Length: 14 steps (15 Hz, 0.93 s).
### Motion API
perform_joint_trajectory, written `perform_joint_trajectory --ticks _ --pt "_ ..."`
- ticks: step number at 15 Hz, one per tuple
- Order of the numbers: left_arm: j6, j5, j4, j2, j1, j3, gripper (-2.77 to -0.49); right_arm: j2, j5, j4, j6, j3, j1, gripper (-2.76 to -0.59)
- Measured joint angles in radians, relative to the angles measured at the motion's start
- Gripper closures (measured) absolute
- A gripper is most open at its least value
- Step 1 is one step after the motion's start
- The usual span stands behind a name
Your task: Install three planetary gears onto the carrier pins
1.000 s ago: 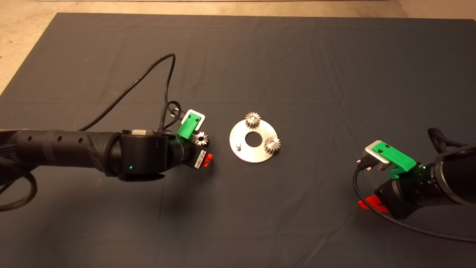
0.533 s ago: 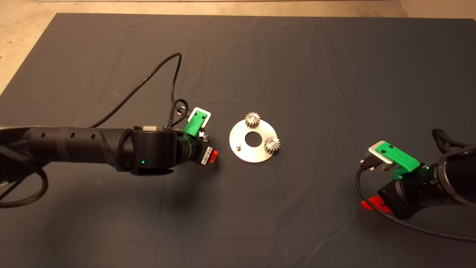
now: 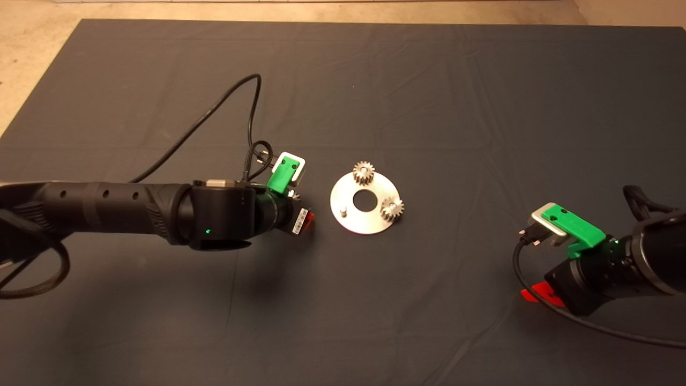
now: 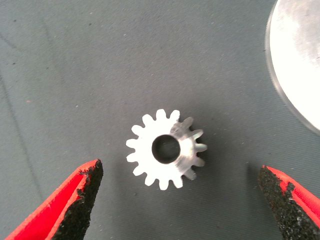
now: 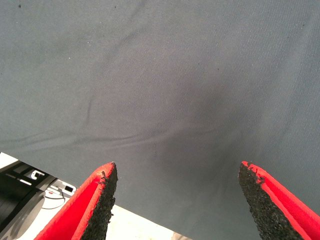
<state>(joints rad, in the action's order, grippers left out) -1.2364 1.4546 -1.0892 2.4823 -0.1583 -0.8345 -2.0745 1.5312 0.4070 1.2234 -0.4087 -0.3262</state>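
**Third gear framed by the spread left fingers, two gears seated on the disc**

The left gripper (image 4: 180, 200) is positioned just to the left of the silver disc (image 3: 358, 219), directly above a loose planetary gear (image 4: 165, 149). In the left wrist view this gear is seen lying flat on the dark mat (image 3: 429, 96), bore upward, between the two red fingers (image 4: 75, 200), which are spread wide and are not touching it. The edge of the disc is seen near the gear but apart from it. In the head view the gear is mostly hidden beneath the gripper.

On the disc, two planetary gears are seated on carrier pins: one at the far edge (image 3: 364, 171) and one at the right edge (image 3: 392, 208). The third carrier pin (image 3: 344, 210), at the disc's left side, is left bare.

The right gripper (image 5: 177, 200) is held at the lower right of the mat, well apart from the disc, its fingers parted with only mat between them.
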Motion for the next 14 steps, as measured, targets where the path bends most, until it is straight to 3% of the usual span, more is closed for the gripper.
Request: perform_joint_trajectory --ticks 5,6,9,14 --pt "0.0 -0.008 -0.008 -0.004 0.0 0.0 -2.08 0.0 0.0 0.0 0.0 0.0 0.0 -1.78" --pt "0.0 -0.008 -0.008 -0.006 0.0 0.0 -1.96 0.0 0.0 0.0 0.0 0.0 0.0 -1.78" --pt "0.0 -0.009 -0.012 -0.005 0.0 0.0 -1.94 0.0 0.0 0.0 0.0 0.0 0.0 -1.78" --pt "0.0 -0.027 -0.014 -0.004 0.0 -0.001 -1.8 0.0 0.0 0.0 0.0 0.0 0.0 -1.78"
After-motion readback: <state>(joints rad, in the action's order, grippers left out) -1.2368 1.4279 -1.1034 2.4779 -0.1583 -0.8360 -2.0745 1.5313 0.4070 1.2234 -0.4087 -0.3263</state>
